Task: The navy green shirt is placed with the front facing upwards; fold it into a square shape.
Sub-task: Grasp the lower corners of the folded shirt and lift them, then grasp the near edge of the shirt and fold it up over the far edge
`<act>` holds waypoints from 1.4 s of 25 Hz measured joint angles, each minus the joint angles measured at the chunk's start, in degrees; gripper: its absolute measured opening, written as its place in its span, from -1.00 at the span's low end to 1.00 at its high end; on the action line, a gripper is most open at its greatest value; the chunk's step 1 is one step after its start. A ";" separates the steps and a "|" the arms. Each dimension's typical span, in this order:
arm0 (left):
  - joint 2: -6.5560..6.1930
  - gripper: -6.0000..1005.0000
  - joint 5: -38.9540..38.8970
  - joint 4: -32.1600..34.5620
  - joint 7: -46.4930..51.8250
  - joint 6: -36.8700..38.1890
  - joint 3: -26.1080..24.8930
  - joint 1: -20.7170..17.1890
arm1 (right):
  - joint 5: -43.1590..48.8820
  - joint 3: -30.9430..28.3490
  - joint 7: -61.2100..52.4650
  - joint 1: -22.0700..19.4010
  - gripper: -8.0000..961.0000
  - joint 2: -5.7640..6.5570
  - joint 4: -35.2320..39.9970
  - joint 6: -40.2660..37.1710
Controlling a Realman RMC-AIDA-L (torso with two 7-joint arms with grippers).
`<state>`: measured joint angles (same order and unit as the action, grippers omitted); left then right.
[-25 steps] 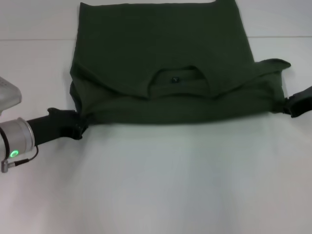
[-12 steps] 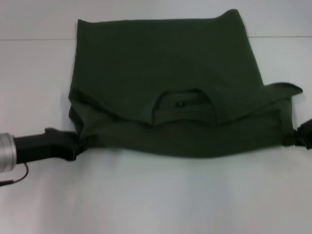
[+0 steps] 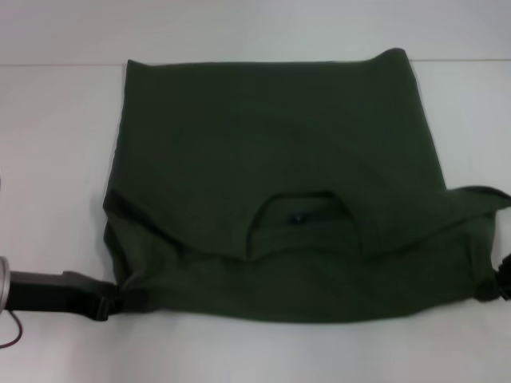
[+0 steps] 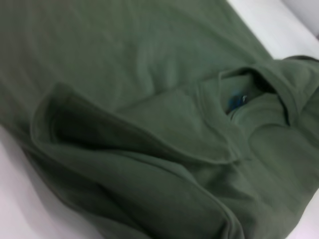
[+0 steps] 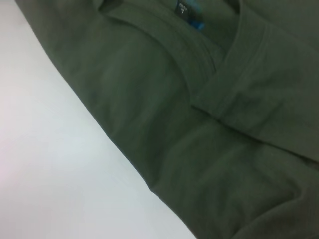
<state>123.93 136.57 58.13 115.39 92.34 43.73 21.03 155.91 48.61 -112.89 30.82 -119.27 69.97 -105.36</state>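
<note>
The shirt lies spread across the middle of the head view on the white table, its collar showing at lower centre with folded layers bunched along the bottom edge. The left gripper sits at the lower left corner of the cloth, pinched onto that corner as far as I can judge. The right gripper is at the lower right edge of the frame, and it too looks closed on the cloth's corner there, though only a sliver of it shows.

The risk I see is in how uneven the two corners are. The right corner rides up in a raised flap near the frame's right edge, while the left is low and crumpled. Should either hold be only on the top layer, a pull would likely slide the layers apart and skew the fold. A slipped corner would drop, leaving a slanted edge rather than a square one.
</note>
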 joint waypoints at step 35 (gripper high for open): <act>-4.28 -0.85 -0.74 2.36 8.17 18.01 -16.58 10.66 | -5.34 -3.30 5.45 -1.26 -0.75 1.79 20.06 -6.80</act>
<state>119.64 135.83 60.49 123.56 110.35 27.15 31.69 150.58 45.30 -107.44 29.56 -117.47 90.03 -112.16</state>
